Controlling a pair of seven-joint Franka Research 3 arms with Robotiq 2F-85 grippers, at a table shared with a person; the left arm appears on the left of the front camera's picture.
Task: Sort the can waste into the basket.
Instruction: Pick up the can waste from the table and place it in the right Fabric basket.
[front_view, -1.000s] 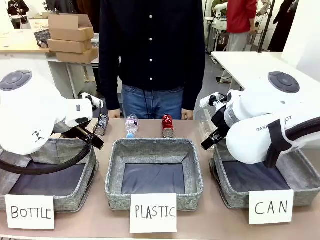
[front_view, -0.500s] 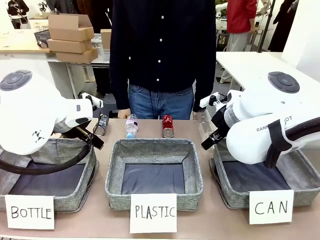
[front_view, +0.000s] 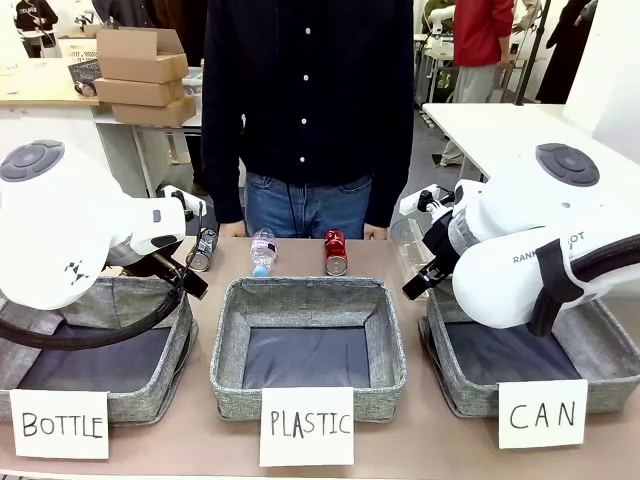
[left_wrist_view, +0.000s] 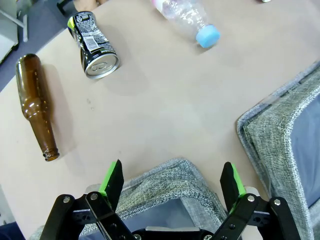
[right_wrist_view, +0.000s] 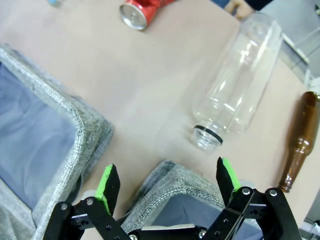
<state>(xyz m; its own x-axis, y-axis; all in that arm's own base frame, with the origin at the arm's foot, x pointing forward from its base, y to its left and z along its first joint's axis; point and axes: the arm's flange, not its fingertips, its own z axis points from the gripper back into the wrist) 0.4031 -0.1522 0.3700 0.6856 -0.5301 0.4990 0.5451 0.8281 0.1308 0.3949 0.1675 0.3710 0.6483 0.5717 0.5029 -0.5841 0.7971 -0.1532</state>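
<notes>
While person shifted, L end effector & R end effector stay apart.

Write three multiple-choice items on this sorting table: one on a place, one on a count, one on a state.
1. Where does the red can lie?
A. Inside one of the baskets
B. On the table behind the basket carded PLASTIC
C. In the person's hand

2. How many cans lie on the table?
A. One
B. Two
C. Four

3. How does the left pincer stand?
A. Open, holding nothing
B. Shut on a plastic bottle
C. Shut on a brown bottle

Key:
1 B: the red can lies on its side on the tabletop beyond the middle basket.
2 B: the red can and the dark can are the two there.
3 A: its green-padded fingers stand wide apart, gripping nothing.
</notes>
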